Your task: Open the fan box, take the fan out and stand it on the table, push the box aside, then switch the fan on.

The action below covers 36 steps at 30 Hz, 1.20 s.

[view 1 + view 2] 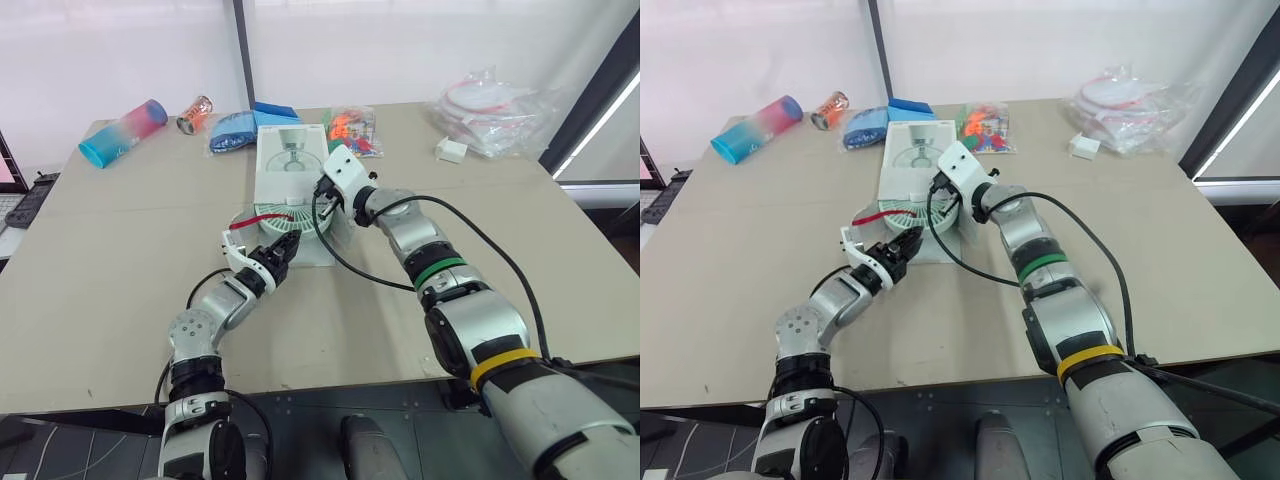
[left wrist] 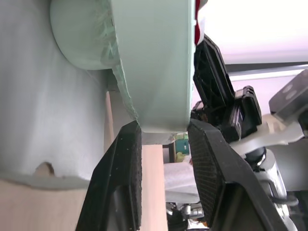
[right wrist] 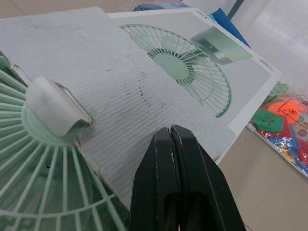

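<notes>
The white fan box [image 1: 290, 160] lies flat in the middle of the table, printed with a green fan picture [image 3: 185, 67]. The pale green fan [image 1: 268, 225] sticks partly out of the box's near end, a red band [image 1: 262, 219] across its grille [image 3: 33, 163]. My left gripper [image 1: 283, 247] is at the fan's near rim. In the left wrist view its fingers [image 2: 122, 178] are open at the green rim's edge. My right gripper [image 3: 169, 129] is shut with nothing in it, its tips resting over the box top just behind the fan.
Along the far edge lie a pink-and-blue tumbler [image 1: 122, 131], a can [image 1: 195, 113], a blue pouch [image 1: 235, 130] and a colourful toy packet [image 1: 355, 130]. A clear plastic bag [image 1: 495, 105] and a small white block [image 1: 451, 150] sit at the far right.
</notes>
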### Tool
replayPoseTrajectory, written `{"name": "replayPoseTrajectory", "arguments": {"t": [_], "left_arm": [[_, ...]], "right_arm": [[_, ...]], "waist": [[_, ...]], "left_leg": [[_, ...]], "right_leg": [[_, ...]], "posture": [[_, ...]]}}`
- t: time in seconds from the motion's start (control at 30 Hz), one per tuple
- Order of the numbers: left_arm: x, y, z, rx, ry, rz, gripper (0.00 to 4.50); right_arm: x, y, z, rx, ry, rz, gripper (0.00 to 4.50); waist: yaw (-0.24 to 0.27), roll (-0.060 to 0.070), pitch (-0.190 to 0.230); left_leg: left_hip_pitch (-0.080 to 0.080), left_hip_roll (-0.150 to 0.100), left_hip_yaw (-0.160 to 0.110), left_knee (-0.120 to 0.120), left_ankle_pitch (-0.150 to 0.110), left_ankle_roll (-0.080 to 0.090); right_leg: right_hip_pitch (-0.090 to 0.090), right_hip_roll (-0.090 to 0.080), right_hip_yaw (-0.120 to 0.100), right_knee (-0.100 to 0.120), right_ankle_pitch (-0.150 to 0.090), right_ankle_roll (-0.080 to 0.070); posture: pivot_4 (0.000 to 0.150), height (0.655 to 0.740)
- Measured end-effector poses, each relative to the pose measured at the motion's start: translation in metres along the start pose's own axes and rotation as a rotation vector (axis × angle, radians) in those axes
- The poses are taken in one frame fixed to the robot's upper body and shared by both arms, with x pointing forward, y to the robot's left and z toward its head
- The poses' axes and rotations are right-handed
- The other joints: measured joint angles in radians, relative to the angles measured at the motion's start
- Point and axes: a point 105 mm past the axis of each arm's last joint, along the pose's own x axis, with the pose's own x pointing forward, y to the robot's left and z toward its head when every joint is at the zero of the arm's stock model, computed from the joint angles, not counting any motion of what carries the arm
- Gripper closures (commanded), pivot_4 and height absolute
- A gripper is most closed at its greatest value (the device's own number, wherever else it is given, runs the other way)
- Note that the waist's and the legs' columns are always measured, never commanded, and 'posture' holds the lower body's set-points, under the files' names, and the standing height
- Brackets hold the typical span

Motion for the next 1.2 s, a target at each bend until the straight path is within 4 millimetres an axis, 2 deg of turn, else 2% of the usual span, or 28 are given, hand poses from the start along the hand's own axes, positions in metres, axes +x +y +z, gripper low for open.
{"name": "replayPoseTrajectory", "arguments": {"t": [0.07, 0.1, 0.2, 0.23, 0.33, 0.37, 0.43, 0.53, 0.6, 0.83, 1.2], "left_arm": [[0.0, 0.0, 0.0, -0.011, -0.009, 0.001, 1.13], [0.0, 0.0, 0.0, -0.012, -0.013, 0.002, 0.91], [0.002, -0.001, 0.006, -0.014, -0.05, 0.004, 0.91], [0.011, -0.004, 0.012, -0.002, -0.084, 0.006, 0.91], [0.019, -0.001, 0.017, -0.003, -0.108, 0.023, 0.91], [0.022, 0.0, 0.017, -0.003, -0.109, 0.027, 1.3], [0.027, 0.004, 0.019, -0.003, -0.112, 0.046, 1.64], [0.029, 0.005, 0.019, -0.014, -0.118, 0.031, 2.7], [0.029, 0.004, 0.019, -0.015, -0.119, 0.018, 3.07], [0.021, 0.005, 0.015, -0.027, -0.103, 0.022, 3.07], [-0.012, 0.004, 0.009, -0.056, -0.019, 0.071, 3.07]], "right_arm": [[0.0, 0.0, 0.0, -0.001, 0.0, 0.0, 4.5], [0.0, 0.0, 0.0, -0.002, 0.0, 0.001, 4.5], [0.0, 0.001, 0.0, -0.008, 0.002, 0.002, 4.5], [0.001, 0.002, 0.0, -0.012, 0.001, 0.005, 4.5], [0.001, 0.002, 0.001, -0.018, -0.002, 0.008, 4.5], [0.001, 0.003, 0.002, -0.02, -0.004, 0.01, 4.5], [0.001, 0.003, 0.002, -0.024, -0.002, 0.009, 4.5], [0.001, 0.002, 0.002, -0.027, -0.003, 0.007, 4.5], [0.001, 0.002, 0.003, -0.03, -0.003, 0.008, 4.5], [0.002, 0.003, 0.003, -0.035, -0.002, 0.01, 4.5], [0.004, 0.008, 0.003, -0.039, -0.001, 0.022, 4.5]], "waist": [[0.001, 0.0, 0.0], [0.001, 0.0, 0.0], [0.001, 0.0, 0.0], [0.002, 0.0, 0.0], [0.002, 0.0, 0.0], [0.002, 0.0, 0.0], [0.001, 0.0, 0.0], [0.001, 0.0, 0.0], [0.0, 0.0, 0.0], [-0.001, 0.0, 0.0], [0.0, -0.002, -0.002]], "left_leg": [[0.0, 0.0, 0.0, 0.0, 0.0, 0.0], [0.0, 0.0, 0.0, 0.0, 0.0, 0.0], [0.0, 0.0, 0.0, 0.0, 0.0, 0.0], [0.0, 0.0, 0.0, 0.0, 0.0, 0.0], [0.0, 0.0, 0.0, 0.0, 0.0, 0.0], [0.0, 0.0, 0.0, 0.0, 0.0, 0.0], [0.0, 0.0, 0.0, 0.0, 0.0, 0.0], [0.0, 0.0, 0.0, 0.0, 0.0, 0.0], [0.0, 0.0, 0.0, 0.0, 0.0, 0.0], [0.0, 0.0, 0.0, 0.0, 0.0, 0.0], [0.002, 0.0, 0.0, 0.0, 0.0, 0.0]], "right_leg": [[0.0, 0.0, 0.0, 0.0, 0.0, 0.0], [0.0, 0.0, 0.0, 0.0, 0.0, 0.0], [0.0, 0.0, 0.0, 0.0, 0.0, 0.0], [0.0, 0.0, 0.0, 0.0, 0.0, 0.0], [0.0, 0.0, 0.0, -0.001, 0.0, 0.0], [0.0, 0.0, 0.0, -0.001, 0.0, 0.0], [0.0, 0.0, 0.0, -0.001, 0.0, 0.0], [0.0, 0.0, 0.0, -0.001, 0.0, 0.0], [0.0, 0.0, 0.0, -0.001, 0.0, 0.0], [0.0, 0.0, 0.0, -0.001, 0.0, 0.0], [0.001, 0.0, 0.001, 0.0, 0.0, 0.0]], "posture": [[0.15, 0.74], [0.15, 0.74], [0.15, 0.74], [0.15, 0.74], [0.15, 0.74], [0.15, 0.74], [0.15, 0.74], [0.15, 0.74], [0.15, 0.74], [0.15, 0.74], [0.15, 0.74]]}}
